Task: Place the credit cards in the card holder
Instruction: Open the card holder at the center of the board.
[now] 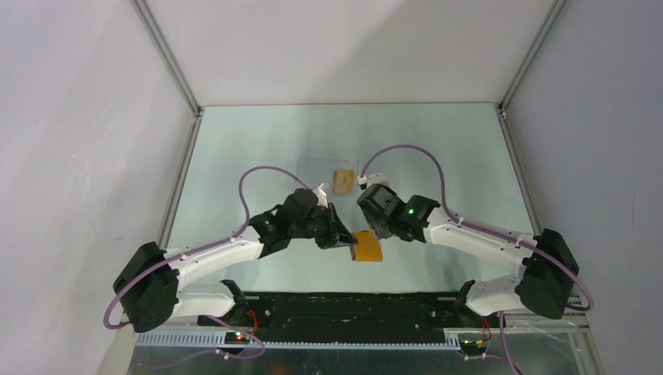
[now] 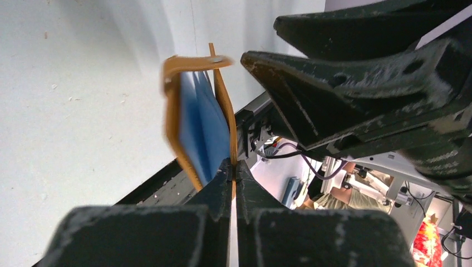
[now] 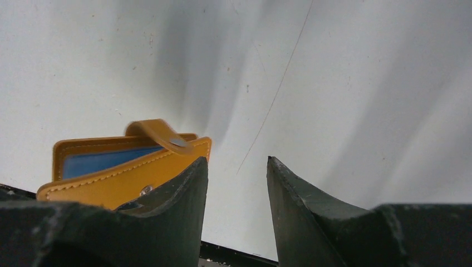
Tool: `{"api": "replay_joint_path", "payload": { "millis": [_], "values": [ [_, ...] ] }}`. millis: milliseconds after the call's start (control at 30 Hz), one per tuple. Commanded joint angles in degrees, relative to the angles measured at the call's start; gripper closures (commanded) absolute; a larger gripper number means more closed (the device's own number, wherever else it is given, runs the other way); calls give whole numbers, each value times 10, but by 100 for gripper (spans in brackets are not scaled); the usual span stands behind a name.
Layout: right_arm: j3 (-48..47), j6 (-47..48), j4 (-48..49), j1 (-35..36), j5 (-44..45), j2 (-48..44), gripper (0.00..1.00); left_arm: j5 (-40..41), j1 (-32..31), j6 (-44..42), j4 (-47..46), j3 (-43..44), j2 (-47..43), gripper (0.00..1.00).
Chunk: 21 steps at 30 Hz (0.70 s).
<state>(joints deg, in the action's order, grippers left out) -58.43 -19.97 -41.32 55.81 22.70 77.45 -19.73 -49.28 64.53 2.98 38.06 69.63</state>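
SITE: robotics lab test cell | ENCLOSURE: plain white panel walls (image 1: 78, 117) held in silver aluminium frame struts (image 1: 168, 58) | BENCH: flat pale green surface (image 1: 258, 141) | RIG: white-and-black jointed left arm (image 1: 211, 258) and right arm (image 1: 485, 234) bolted to a black base plate (image 1: 352, 308), looped purple cable (image 1: 258, 176), grey slotted cable duct (image 1: 313, 338)

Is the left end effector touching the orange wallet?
Touching. The left wrist view shows the left end effector shut on one flap of the card holder, with a finger pressed against each side of it.
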Motion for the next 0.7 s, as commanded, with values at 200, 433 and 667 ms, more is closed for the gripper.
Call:
{"api": "replay_joint_path", "payload": {
  "millis": [200,433,667],
  "values": [
    [4,12,43,-113,-194,-47,42,-28,-6,-23,13,25,-23,100],
    [67,20,85,-196,-401,-146,24,-56,-6,-54,20,25,-33,100],
    [129,19,119,-313,-646,-179,18,-96,-9,-130,26,30,-74,100]
  ]
}}
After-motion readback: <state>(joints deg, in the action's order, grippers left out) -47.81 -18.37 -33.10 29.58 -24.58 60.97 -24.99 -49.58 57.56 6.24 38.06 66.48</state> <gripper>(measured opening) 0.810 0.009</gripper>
